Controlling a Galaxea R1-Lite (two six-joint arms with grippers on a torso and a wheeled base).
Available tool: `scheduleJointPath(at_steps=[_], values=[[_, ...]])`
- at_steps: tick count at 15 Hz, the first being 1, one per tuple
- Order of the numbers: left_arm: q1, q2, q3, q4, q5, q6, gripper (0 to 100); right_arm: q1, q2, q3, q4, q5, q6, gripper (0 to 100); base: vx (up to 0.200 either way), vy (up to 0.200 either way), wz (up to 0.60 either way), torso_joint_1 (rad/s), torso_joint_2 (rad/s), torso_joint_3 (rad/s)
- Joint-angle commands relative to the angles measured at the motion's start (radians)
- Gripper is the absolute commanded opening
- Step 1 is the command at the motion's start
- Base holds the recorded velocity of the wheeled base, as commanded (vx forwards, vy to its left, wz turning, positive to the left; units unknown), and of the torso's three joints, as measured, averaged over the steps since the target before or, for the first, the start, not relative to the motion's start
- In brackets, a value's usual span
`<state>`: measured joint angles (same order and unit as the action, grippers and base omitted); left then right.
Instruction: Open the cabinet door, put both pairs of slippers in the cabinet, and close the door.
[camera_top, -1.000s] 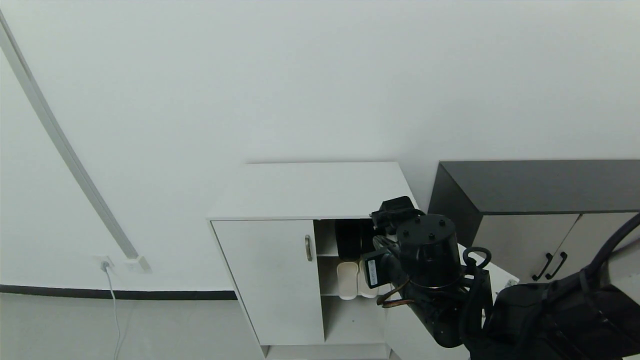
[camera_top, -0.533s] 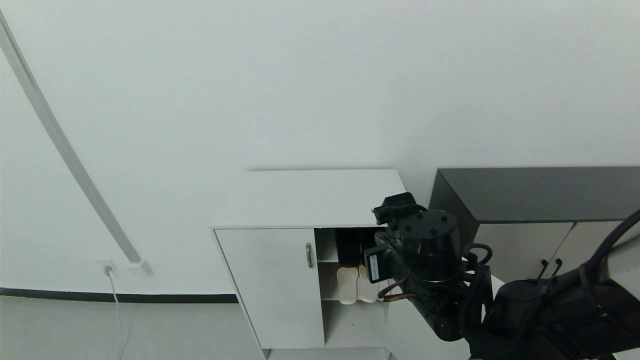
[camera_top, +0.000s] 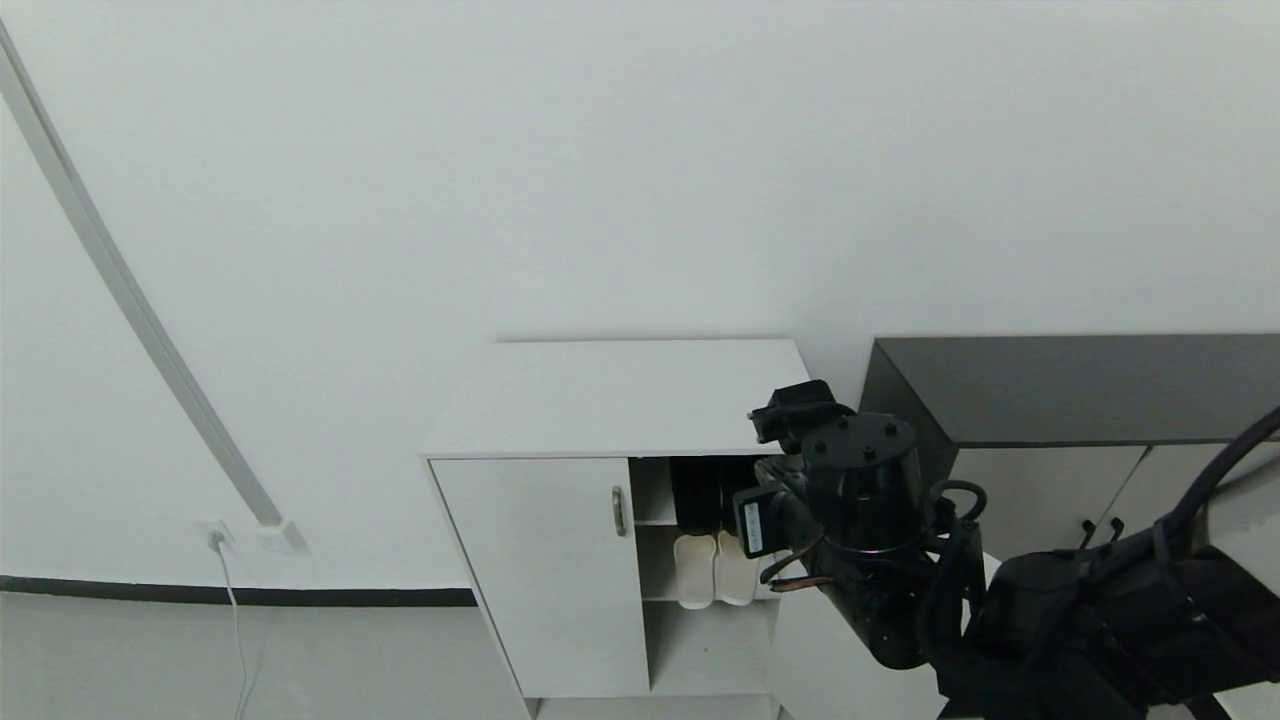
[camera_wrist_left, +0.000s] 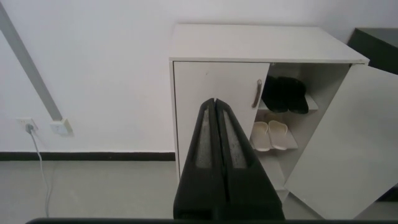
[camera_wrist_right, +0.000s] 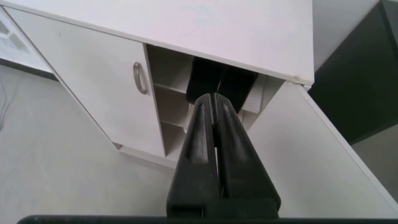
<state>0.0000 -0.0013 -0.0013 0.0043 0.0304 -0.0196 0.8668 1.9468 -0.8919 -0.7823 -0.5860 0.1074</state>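
White slippers (camera_top: 715, 570) unmoved (right arm (camera_top: 860, 500) barely shifted).

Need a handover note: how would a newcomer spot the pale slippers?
Find the white cabinet against the wall, beside the dark cabinet, its right door swung open. Inside, the pale slippers sit side by side on the middle shelf; the black slippers lie one shelf higher.

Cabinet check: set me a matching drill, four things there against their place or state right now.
Things:
1. black slippers
2. white slippers
3. left door
4. right door

Place or state:
a. swung open
b. top compartment
c. shut
d. middle compartment

Pairs: 1-b, 2-d, 3-c, 4-a.
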Motion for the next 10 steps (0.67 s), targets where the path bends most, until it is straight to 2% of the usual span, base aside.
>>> scheduleJointPath(at_steps=[1,3,10], values=[[0.0,0.001,0.0,0.0,0.002,0.0,0,-0.003,0.004,0.001,-0.002,0.0,0.0,0,0.0,0.0,0.0,0.0,0.0,0.0],[0.0,0.001,0.0,0.0,0.0,0.0,0,-0.003,0.004,0.004,-0.002,0.0,-0.002,0,0.0,0.0,0.0,0.0,0.0,0.0],[0.0,0.001,0.0,-0.001,0.002,0.0,0,-0.02,0.003,0.005,-0.005,0.002,0.0,0,0.0,0.0,-0.6,0.004,0.0,0.003]])
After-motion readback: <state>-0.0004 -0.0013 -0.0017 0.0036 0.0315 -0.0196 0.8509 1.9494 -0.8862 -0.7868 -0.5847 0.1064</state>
